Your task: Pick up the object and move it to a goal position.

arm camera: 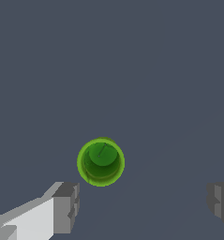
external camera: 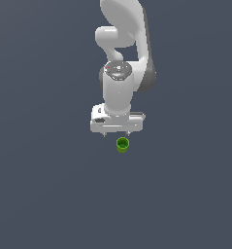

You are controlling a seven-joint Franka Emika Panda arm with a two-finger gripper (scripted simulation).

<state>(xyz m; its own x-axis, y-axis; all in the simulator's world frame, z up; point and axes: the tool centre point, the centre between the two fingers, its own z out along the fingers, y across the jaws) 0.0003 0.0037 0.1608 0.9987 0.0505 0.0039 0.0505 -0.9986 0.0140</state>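
The object (external camera: 122,144) is a tiny bright green cup with a darker hollow centre, standing upright on the grey floor. In the exterior view it sits just below the white gripper (external camera: 116,133) and slightly toward the exterior view's right of its middle. The wrist view looks straight down into the object (arm camera: 100,161). The gripper (arm camera: 144,206) is open, its two grey fingertips (arm camera: 66,206) spread far wider than the cup. Nothing is held between them, and the cup lies outside the gap, apart from both fingers.
The white arm (external camera: 122,53) rises behind the gripper toward the top of the exterior view. A plain dark grey floor (external camera: 49,194) surrounds the cup on all sides.
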